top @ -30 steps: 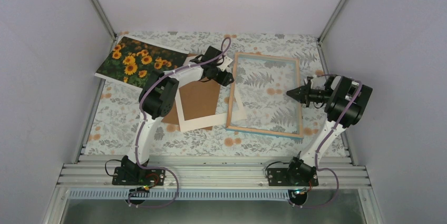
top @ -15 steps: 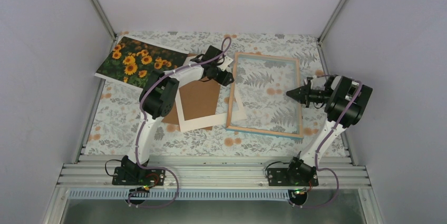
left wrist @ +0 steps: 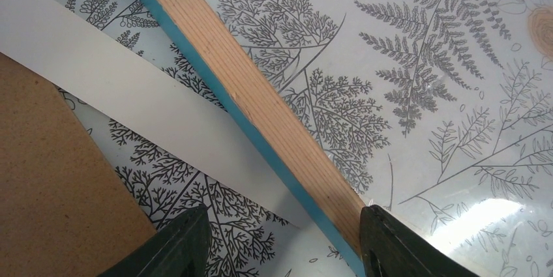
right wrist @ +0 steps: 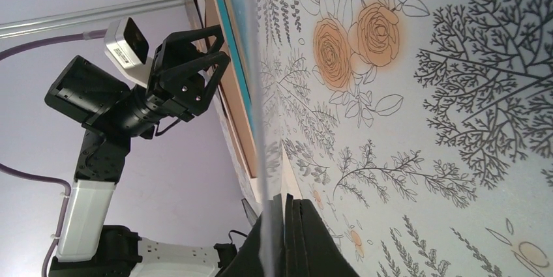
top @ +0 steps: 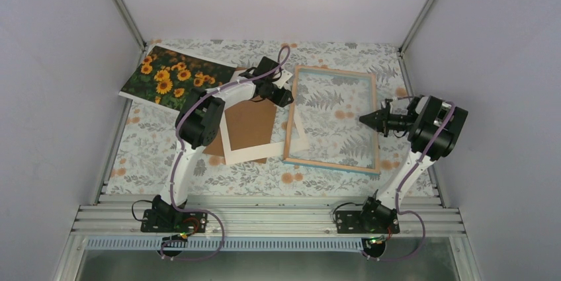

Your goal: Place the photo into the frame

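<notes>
Wood side up, the frame [top: 334,73] is laid on the desk [top: 198,178]; its near-far left rail is straddled by the parted left fingers [left wrist: 176,244]. The photo [top: 173,79] is seen far left, nearer that arm. The right fingers [right wrist: 297,238] are closed.

**Where My Three Cameras Look**

My top camera sits high up behind both arms. It looks down on the whole table [top: 152,162]. My left wrist camera looks down at a slant, very close, at the left side of the frame [left wrist: 261,101]. My right wrist camera is low and close by the frame's right side. It looks across to the left arm [right wrist: 98,120]. All three cameras see that frame. The top one sees both arms too.
</notes>
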Motion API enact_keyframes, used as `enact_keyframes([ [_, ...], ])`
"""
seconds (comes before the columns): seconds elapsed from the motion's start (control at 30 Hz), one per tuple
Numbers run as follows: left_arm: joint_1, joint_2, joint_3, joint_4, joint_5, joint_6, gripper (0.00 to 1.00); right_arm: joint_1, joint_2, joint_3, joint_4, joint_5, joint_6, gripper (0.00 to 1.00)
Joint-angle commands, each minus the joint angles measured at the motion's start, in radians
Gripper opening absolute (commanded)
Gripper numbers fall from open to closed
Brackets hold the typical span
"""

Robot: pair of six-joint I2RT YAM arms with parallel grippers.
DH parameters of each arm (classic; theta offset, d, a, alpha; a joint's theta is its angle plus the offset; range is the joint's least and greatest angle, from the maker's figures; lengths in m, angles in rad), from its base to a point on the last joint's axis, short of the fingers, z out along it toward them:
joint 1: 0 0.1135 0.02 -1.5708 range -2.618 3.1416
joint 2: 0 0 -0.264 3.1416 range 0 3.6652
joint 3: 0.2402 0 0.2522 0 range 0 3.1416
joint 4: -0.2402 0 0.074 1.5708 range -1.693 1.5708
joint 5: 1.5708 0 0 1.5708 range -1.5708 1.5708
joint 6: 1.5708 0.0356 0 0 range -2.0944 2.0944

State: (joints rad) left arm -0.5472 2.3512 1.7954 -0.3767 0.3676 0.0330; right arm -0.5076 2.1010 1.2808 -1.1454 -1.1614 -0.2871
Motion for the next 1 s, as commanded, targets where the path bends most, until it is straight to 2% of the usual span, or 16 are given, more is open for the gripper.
enact_keyframes([
  [0.0,0.013,0.063,-0.002,-0.073,-0.071,-0.002,0.57,0.000,0.000,-0.005,-0.002,-0.028,-0.007,0.04],
  [0.17,0.012,0.069,0.005,-0.073,-0.059,-0.003,0.57,0.030,0.052,0.052,-0.033,-0.060,-0.099,0.04],
  [0.4,0.009,0.065,0.003,-0.077,-0.068,0.007,0.57,0.063,0.026,0.037,0.115,0.059,0.021,0.05],
  [0.53,0.010,0.064,0.001,-0.078,-0.070,0.004,0.57,0.072,-0.025,0.020,0.184,0.149,0.091,0.29],
  [0.77,0.010,0.062,0.006,-0.077,-0.073,-0.001,0.57,0.096,-0.130,0.005,0.230,0.310,0.164,0.79],
  [0.83,0.010,0.062,0.009,-0.077,-0.074,-0.002,0.57,0.102,-0.154,0.002,0.235,0.374,0.180,0.87],
  [0.97,0.010,0.062,0.014,-0.077,-0.075,-0.005,0.57,0.104,-0.181,0.003,0.229,0.490,0.205,0.92],
])
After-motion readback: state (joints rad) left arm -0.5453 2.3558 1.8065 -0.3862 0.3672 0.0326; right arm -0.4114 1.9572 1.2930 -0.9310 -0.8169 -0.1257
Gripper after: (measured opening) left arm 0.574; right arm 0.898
